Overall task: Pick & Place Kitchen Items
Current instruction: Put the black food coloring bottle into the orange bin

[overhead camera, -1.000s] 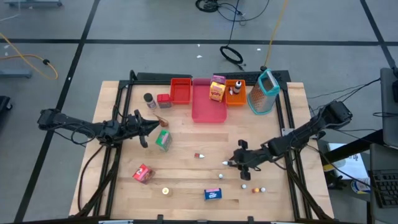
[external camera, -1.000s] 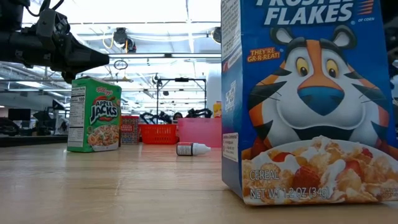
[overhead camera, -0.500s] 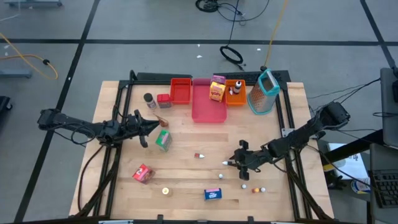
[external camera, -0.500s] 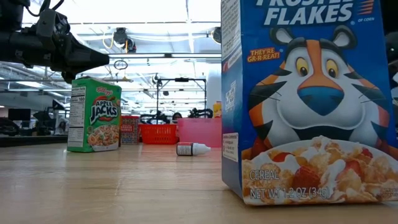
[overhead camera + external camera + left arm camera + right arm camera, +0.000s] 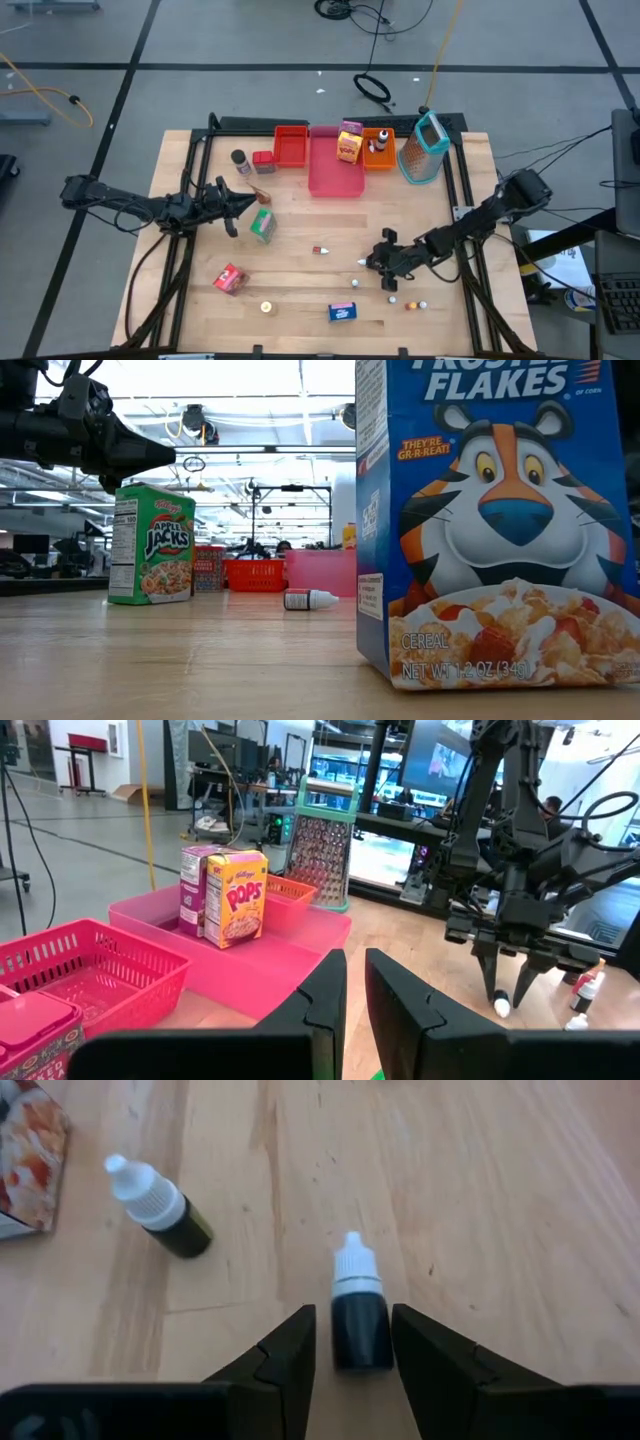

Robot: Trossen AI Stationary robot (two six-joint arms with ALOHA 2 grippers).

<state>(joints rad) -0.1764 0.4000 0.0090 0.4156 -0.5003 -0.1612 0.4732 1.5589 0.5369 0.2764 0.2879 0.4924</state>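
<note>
Straddles a lying bottle [image 5: 358,1320] near the middle of the table with right gripper [image 5: 378,262], jaws part open and not visibly touching it: lined up lengthwise, probably for a pinch. Leaves a second bottle [image 5: 160,1208] just beside. Farther off, parks left gripper [image 5: 250,200] closed and empty beside the green box [image 5: 263,226]. Beyond, offers the pink tray [image 5: 330,180] as a likely drop-off.

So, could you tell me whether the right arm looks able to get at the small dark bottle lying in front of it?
Probably yes: the right hand has its fingers open on either side of the small dark bottle, with a second bottle close beside it.
</note>
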